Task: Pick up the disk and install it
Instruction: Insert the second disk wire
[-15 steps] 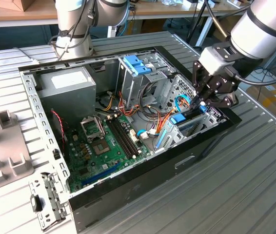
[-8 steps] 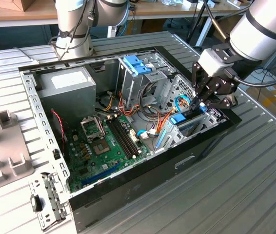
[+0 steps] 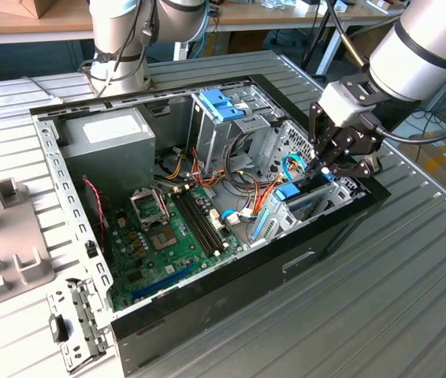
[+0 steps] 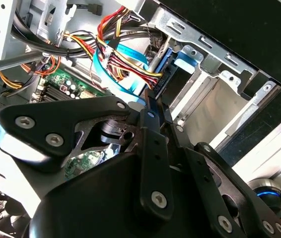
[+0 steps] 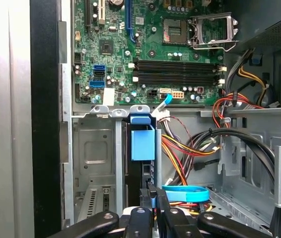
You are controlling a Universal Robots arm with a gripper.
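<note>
In the exterior view, from its left: a grey power supply box (image 3: pixel 109 134) sits in the open computer case (image 3: pixel 207 315), then the green motherboard (image 3: pixel 172 236), then a metal cage (image 3: pixel 223 118) with a light-blue top. At that view's right the gripper (image 3: pixel 323 167) reaches down into the drive bay (image 3: pixel 317 201).

The disk (image 3: pixel 306 197) stands on edge in that bay, its blue end piece towards the motherboard. It appears partly seated, so the step in hand is judged to be the install. The fingers appear closed together on the disk's near edge, best seen in the first wrist view, where the gripper (image 5: pixel 153 196) meets the dark disk (image 5: pixel 138 173) below its blue end piece (image 5: pixel 143 139).

To do this well, the disk should stay parallel to the bay walls and be pushed straight along the slot; the loose blue cable (image 5: pixel 185 193) and the coloured wires (image 5: pixel 180 153) lie just beside it and could snag.

The exterior view shows the whole layout. The first wrist view shows the slot alignment. In the second wrist view the gripper (image 4: pixel 150 106) hides most of the contact, but the bay wall (image 4: pixel 205 114) is clear.
</note>
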